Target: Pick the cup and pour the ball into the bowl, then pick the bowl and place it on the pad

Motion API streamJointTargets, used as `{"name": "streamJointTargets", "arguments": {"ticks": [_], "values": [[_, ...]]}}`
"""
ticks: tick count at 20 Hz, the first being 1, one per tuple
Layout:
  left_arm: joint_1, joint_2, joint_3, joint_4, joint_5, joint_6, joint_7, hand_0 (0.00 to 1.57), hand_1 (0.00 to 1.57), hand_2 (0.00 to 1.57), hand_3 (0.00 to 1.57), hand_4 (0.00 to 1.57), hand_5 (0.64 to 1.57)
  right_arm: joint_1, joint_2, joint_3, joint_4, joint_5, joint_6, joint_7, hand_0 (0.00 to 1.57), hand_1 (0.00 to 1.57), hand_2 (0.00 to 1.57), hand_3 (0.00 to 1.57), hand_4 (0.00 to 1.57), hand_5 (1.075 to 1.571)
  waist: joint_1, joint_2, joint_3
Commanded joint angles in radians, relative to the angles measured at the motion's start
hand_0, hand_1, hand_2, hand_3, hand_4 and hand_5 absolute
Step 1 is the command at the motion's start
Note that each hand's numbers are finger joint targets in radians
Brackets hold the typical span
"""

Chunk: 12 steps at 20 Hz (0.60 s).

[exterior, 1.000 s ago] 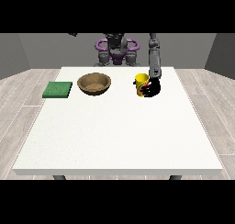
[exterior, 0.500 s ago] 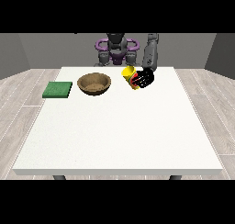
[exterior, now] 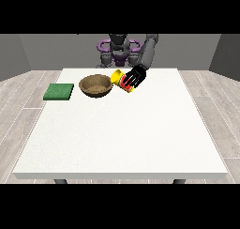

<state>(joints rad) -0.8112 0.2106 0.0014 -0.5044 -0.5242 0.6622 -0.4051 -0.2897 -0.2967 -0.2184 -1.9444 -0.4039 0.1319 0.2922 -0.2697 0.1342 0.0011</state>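
A yellow cup (exterior: 120,77) with a red band is held in the air, tilted with its mouth toward the brown bowl (exterior: 96,86). The black hand at the view's right (exterior: 135,77) is curled round the cup. The cup's mouth is just right of the bowl's rim. The ball is not visible. A green pad (exterior: 59,91) lies flat on the table to the left of the bowl. The hand at the view's left does not show.
The white table (exterior: 122,134) stretches wide toward the camera. The robot's torso (exterior: 119,51) stands behind the far edge.
The hand has lifted the cup off the table, carried it left toward the bowl, and tipped it over sideways.
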Motion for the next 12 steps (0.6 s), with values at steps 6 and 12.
{"name": "streamJointTargets", "arguments": {"ticks": [6, 12], "values": [[-0.136, -0.002, -0.176, 0.142, -0.327, 0.208, 0.322, 1.37, 1.37, 1.57, 1.57, 0.80, 1.567, -0.022, 0.018, 0.037, 0.058, 0.018, 0.009, -0.006, 0.00, 0.00, 0.00, 0.00, 0.34, 1.564, -0.012, -0.040, 0.0014], [-0.192, -0.059, -0.363, 0.269, -0.595, 0.213, 0.513, 1.36, 1.36, 1.52, 1.57, 0.89, 1.524, -0.053, 0.015, 0.036, 0.133, 0.048, -0.003, -0.012, 0.00, 0.00, 0.00, 0.00, 0.37, 1.565, 0.018, -0.087, 0.0015]]}}
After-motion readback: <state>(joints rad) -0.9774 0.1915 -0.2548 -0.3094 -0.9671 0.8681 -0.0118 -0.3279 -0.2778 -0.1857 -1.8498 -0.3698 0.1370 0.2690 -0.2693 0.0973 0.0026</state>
